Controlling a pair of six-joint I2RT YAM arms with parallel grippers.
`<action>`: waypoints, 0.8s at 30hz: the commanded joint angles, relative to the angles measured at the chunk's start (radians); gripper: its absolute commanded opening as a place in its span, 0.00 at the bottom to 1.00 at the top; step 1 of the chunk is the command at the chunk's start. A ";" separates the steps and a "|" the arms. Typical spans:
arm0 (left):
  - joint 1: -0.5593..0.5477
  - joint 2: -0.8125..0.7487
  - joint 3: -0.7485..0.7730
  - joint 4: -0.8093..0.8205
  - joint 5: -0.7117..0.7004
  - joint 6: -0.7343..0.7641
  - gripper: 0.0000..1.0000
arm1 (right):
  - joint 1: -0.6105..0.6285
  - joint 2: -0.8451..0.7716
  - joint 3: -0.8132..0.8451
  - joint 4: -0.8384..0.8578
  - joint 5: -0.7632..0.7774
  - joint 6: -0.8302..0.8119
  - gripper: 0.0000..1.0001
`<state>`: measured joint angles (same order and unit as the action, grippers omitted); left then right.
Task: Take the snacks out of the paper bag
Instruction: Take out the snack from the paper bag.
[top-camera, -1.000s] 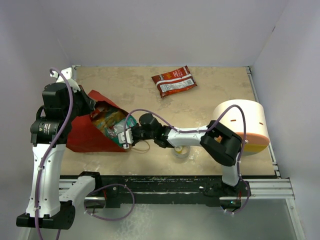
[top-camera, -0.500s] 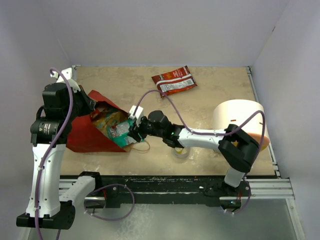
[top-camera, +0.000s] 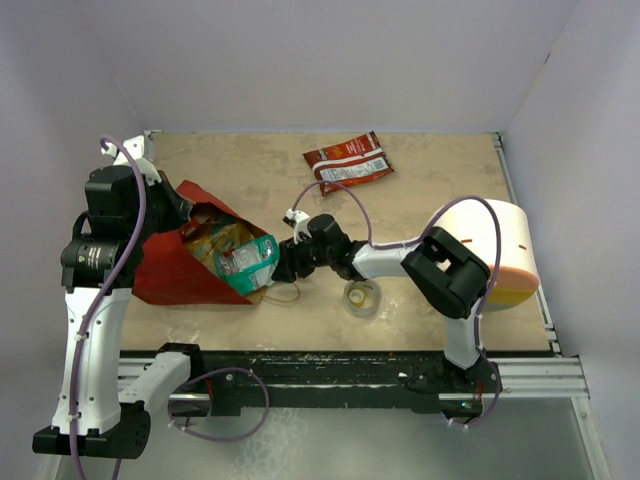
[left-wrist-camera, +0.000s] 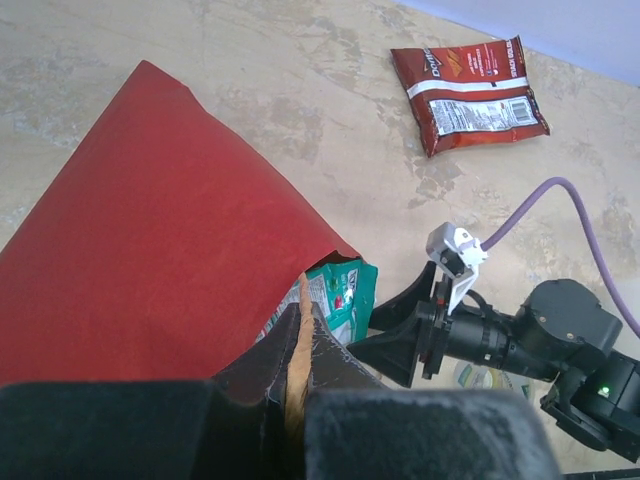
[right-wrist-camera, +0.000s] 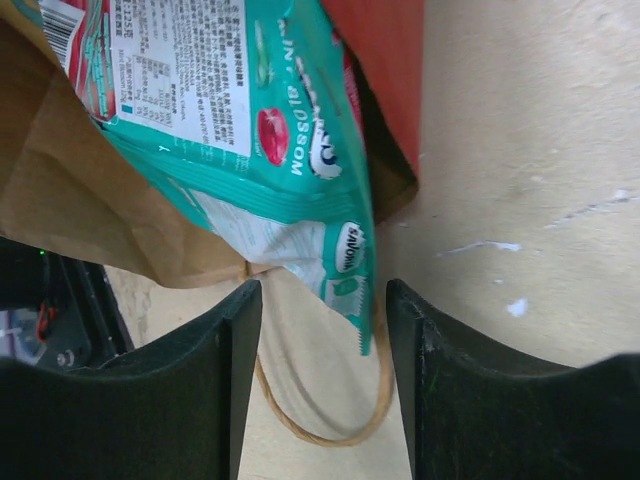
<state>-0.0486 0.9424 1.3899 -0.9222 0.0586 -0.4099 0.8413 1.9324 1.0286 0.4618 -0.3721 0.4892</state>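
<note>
At the upper lip of the paper bag (top-camera: 160, 270), left gripper (top-camera: 186, 213): my jaws are pinched closed on the bag's top edge. In the left wrist view the brown kraft edge runs up between my two dark fingers.
bag body: the paper bag lies on its side on the table (top-camera: 430, 180), red outside and brown inside, with its mouth gaping toward the right.
golden foil (top-camera: 213, 238): it sits inside the bag's mouth, deeper in than the teal packet (right-wrist-camera: 270, 150). I cannot tell how many packets it is.
teal packet: it is partly out of the bag's mouth, resting on the brown lower lip. Its white printed panel faces up and one corner pokes past the lip.
right gripper (right-wrist-camera: 322, 300): I hover just outside the bag's mouth with my jaws wide. One finger stands on each side of the teal packet's corner, and a gap shows on both sides.
loop handle (top-camera: 284, 296): this thin brown loop lies on the table at the bag's mouth, beneath my right fingers.
red packet (top-camera: 347, 162): it lies flat on the table, well apart from the bag, farther back and to the right of its mouth.
tape roll (top-camera: 361, 297): it sits on the table right of the bag's mouth, beside my right forearm.
cylinder (top-camera: 490, 250): cream-white with an orange base, it is the thing farthest right of the bag.
</note>
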 joint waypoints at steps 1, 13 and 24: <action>0.000 -0.017 0.038 0.071 0.030 -0.029 0.00 | 0.007 0.020 0.054 0.108 -0.104 0.079 0.54; 0.000 -0.014 0.040 0.076 0.061 -0.038 0.00 | 0.007 0.104 0.085 0.224 -0.097 0.178 0.57; 0.000 -0.011 0.051 0.067 0.042 -0.029 0.00 | 0.007 0.002 -0.031 0.317 -0.113 0.154 0.06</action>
<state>-0.0483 0.9451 1.3899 -0.9222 0.0872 -0.4129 0.8452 2.0533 1.0576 0.6769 -0.4637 0.6510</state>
